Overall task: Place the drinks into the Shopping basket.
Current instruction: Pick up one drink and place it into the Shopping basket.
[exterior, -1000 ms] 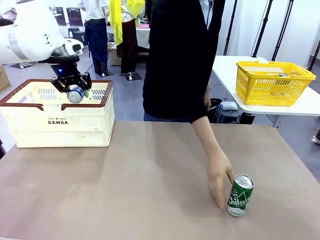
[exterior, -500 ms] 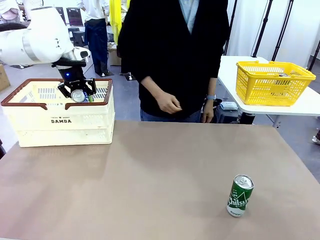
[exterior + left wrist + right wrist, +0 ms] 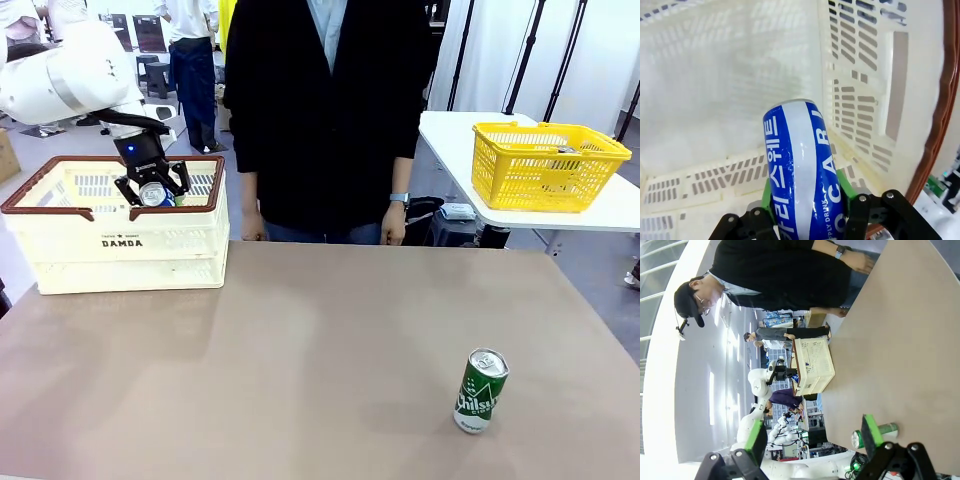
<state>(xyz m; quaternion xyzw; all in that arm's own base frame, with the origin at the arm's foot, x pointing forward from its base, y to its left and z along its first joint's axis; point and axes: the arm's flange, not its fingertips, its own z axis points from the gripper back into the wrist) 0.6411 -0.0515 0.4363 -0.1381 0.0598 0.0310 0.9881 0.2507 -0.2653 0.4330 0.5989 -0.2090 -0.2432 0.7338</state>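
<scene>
My left gripper (image 3: 152, 192) is shut on a blue drink can (image 3: 154, 193) with white lettering, held over the open top of the cream Shopping basket (image 3: 120, 240) at the table's far left. In the left wrist view the blue can (image 3: 802, 175) sits between the green pads (image 3: 844, 181), pointing down into the basket's pale vented inside (image 3: 710, 100). A green can (image 3: 480, 391) stands upright on the table at the front right, and shows as the green can (image 3: 875, 432) in the right wrist view. My right gripper (image 3: 812, 435) is open with nothing between its fingers.
A person in a dark top stands at the table's far side with a hand (image 3: 392, 222) hanging at the edge. A yellow mesh basket (image 3: 545, 165) sits on a white side table at the back right. Bare brown tabletop (image 3: 300, 360) spreads across the middle.
The person drew the hand back from the green can and stood upright. My left gripper moved slightly with the blue can over the basket.
</scene>
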